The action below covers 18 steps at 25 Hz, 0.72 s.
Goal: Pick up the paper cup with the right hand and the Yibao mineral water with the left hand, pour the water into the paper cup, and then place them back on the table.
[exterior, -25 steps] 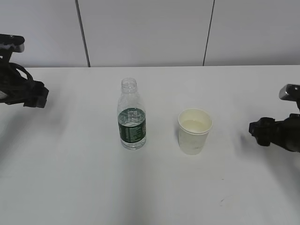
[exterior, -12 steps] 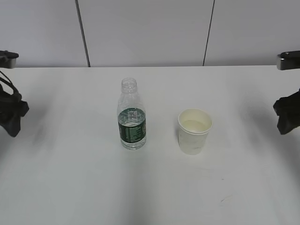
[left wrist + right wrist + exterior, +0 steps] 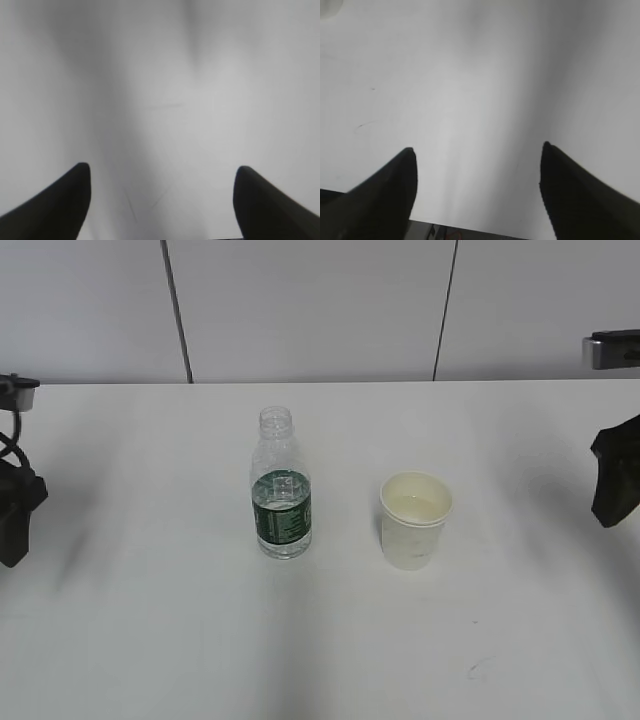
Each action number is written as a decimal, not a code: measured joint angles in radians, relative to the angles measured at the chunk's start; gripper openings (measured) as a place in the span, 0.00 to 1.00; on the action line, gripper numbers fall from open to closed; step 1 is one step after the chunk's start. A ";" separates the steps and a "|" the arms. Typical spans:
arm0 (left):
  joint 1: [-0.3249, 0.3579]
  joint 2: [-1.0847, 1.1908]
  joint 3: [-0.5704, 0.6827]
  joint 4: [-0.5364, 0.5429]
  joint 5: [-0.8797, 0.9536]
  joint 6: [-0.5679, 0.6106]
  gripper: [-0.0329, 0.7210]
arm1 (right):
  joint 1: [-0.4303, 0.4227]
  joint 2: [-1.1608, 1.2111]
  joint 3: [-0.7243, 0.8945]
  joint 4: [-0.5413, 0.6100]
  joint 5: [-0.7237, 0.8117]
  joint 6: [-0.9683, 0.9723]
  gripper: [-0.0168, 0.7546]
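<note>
The Yibao mineral water bottle [image 3: 281,490] stands upright at the middle of the white table [image 3: 330,640], capless, with a little water in it. The paper cup [image 3: 415,520] stands upright just to its right. My left gripper [image 3: 15,525] hangs at the far left edge, far from the bottle; in the left wrist view it [image 3: 162,172] is open over bare table. My right gripper [image 3: 612,485] is at the far right edge, far from the cup; in the right wrist view it [image 3: 476,152] is open and empty. Neither wrist view shows the bottle; the right wrist view may catch a bit of the cup at its top-left corner.
A pale panelled wall [image 3: 320,310] with two dark seams runs behind the table. A few tiny dark specks [image 3: 478,670] mark the tabletop at the front right. The table's near edge [image 3: 470,231] shows at the bottom of the right wrist view.
Both arms have drawn back outward to the frame edges and turned their grippers downward. The bottle and cup have not moved.
</note>
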 joint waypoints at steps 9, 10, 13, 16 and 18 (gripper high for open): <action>0.000 -0.203 0.062 -0.108 0.015 0.026 0.75 | 0.000 -0.158 0.028 0.083 0.006 -0.057 0.79; 0.000 -0.230 0.080 -0.115 0.017 0.027 0.75 | 0.000 -0.186 0.047 0.085 0.006 -0.060 0.79; 0.000 -0.332 0.135 -0.134 0.020 0.028 0.75 | 0.000 -0.283 0.117 0.085 0.009 -0.062 0.79; 0.000 -0.428 0.195 -0.152 0.021 0.028 0.75 | 0.000 -0.387 0.191 0.087 0.013 -0.064 0.79; 0.000 -0.493 0.244 -0.154 0.017 0.028 0.75 | 0.000 -0.448 0.238 0.092 0.013 -0.064 0.79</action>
